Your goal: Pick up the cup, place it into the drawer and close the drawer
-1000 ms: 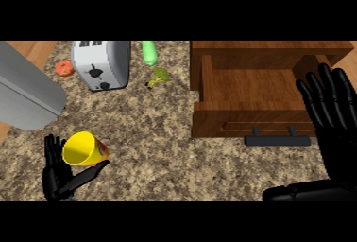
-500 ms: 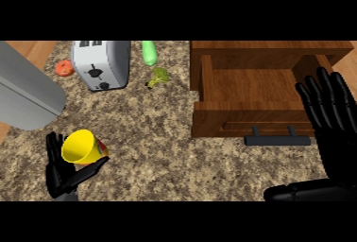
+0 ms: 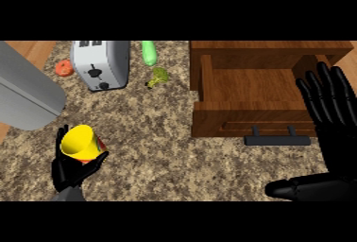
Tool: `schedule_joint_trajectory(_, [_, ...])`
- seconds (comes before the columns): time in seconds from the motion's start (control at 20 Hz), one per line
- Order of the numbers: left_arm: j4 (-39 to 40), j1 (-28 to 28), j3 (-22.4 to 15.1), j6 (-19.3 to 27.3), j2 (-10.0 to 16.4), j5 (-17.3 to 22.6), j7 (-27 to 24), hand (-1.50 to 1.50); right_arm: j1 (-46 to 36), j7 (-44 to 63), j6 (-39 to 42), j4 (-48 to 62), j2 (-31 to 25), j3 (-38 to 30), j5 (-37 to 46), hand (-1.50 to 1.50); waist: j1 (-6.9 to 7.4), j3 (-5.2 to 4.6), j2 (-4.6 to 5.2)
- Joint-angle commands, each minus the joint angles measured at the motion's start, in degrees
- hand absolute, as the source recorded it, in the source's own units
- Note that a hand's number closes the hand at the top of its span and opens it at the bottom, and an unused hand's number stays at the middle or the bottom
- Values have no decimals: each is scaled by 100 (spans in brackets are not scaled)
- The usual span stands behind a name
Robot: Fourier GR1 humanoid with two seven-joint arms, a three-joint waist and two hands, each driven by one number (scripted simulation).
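Status: pick looked done, place and close both outstanding.

The left hand (image 3: 72, 171) was at 8 o'clock in the view, fingers curled round the cup (image 3: 79, 142). It seemed to be held just off the surface (image 3: 167, 158), though contact couldn't be ruled out.

Cup: yellow, tapered, with a wide mouth facing up and tilted slightly. It had a red-orange patch low on the side, and nothing was visible inside.

The toaster (image 3: 102, 64) at 11 o'clock was off the carry path.

The drawer (image 3: 254, 87) at 2 o'clock stood open, with a bare wood floor and its handle (image 3: 276, 140) on the 6 o'clock edge. The cup was well apart from it, off toward its 8 o'clock.

The right hand (image 3: 332, 106) was at 3 o'clock, fingers straight and spread, holding nothing, over the drawer's right side.

Remaining, by my read: carry the cup toward 2 o'clock, set it inside, release, then push the front toward 12 o'clock.
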Motion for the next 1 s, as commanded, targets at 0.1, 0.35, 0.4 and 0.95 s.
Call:
schedule_joint_trajectory(0.1, [80, -5, -107, -486, -75, 76, -290, 150, 143, 452, -81, -572, -55, 12, -55, -150, -2, 1, -8])
schedule_joint_trajectory(0.35, [748, -207, -76, -328, 28, -212, -1215, 150, -98, 447, -151, -374, -23, 49, 23, -150, -13, -3, 4])
schedule_joint_trajectory(0.4, [363, -425, 91, -270, 368, 10, -652, 150, 78, 375, 41, -507, -140, -187, -298, -150, -16, 0, -2])
schedule_joint_trajectory(0.95, [297, -464, -627, -1180, 408, -584, -945, 150, 285, 186, 17, -453, 30, 95, -21, -150, -32, -2, -6])
